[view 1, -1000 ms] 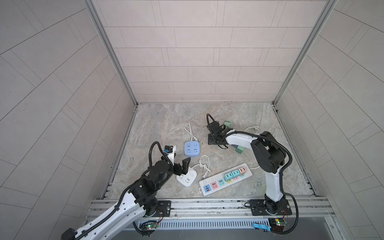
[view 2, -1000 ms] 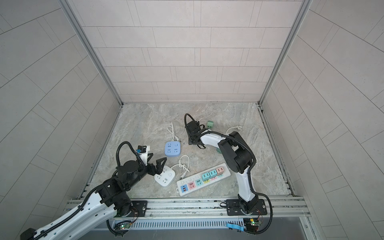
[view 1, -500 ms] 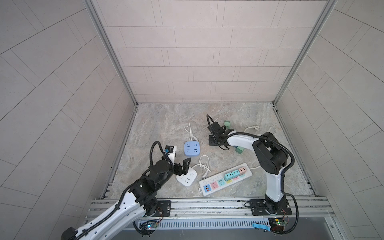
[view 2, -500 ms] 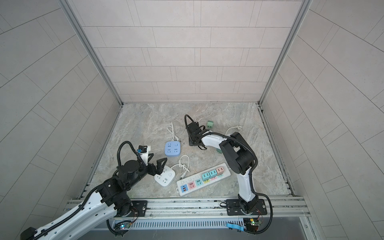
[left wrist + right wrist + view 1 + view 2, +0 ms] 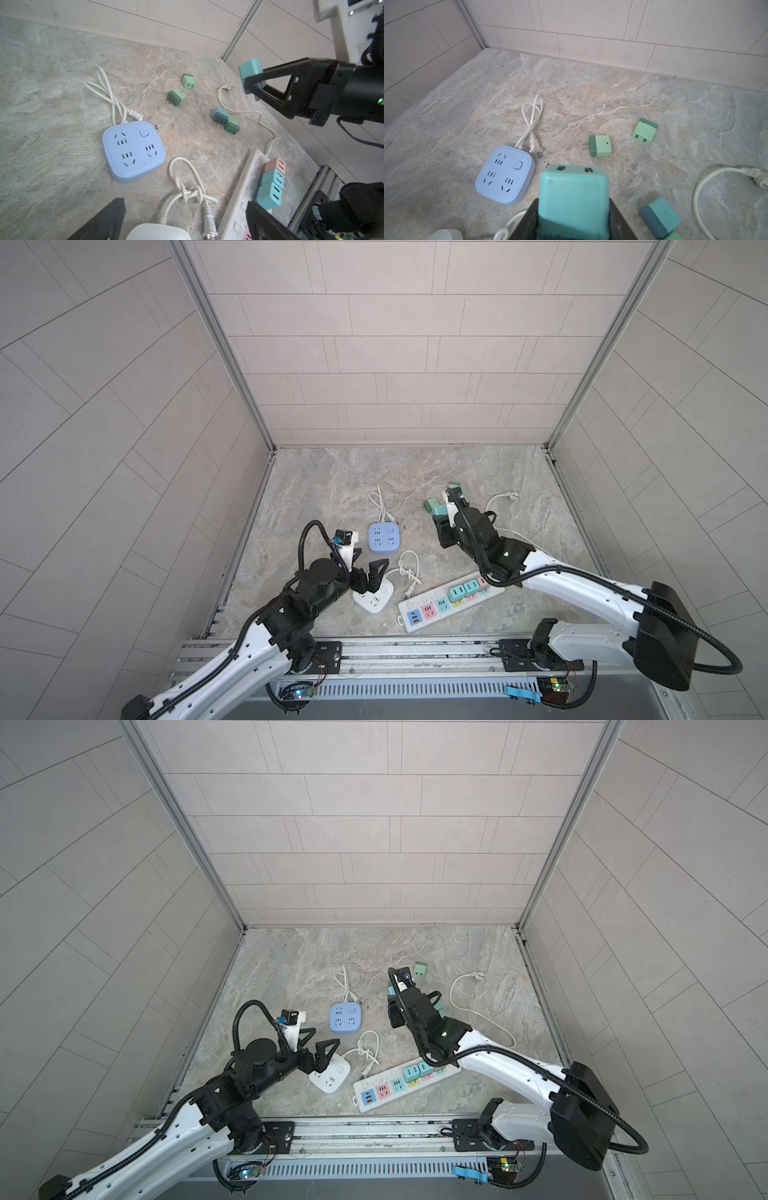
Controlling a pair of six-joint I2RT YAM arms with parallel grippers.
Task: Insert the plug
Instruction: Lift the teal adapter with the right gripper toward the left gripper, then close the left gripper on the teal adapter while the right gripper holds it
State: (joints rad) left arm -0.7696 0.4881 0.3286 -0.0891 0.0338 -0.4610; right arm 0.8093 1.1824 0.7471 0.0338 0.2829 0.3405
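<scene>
Presently, the right gripper (image 5: pixel 572 218) has its fingers clamped on the flanks of a teal plug (image 5: pixel 574 191), USB ports facing away from the wrist. The plug is held clear of the tabletop (image 5: pixel 612 93), beyond the power strip (image 5: pixel 428 608) and to the right of the blue socket (image 5: pixel 506 176). The left gripper (image 5: pixel 185 201) stands wide open and empty, just above the white socket (image 5: pixel 374 598).

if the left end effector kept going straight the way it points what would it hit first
Likely the knotted white cable, lying just ahead of the open left end effector. The white socket block sits beneath it; the blue socket cube is farther on. Height is unclear, so it may pass over.
</scene>
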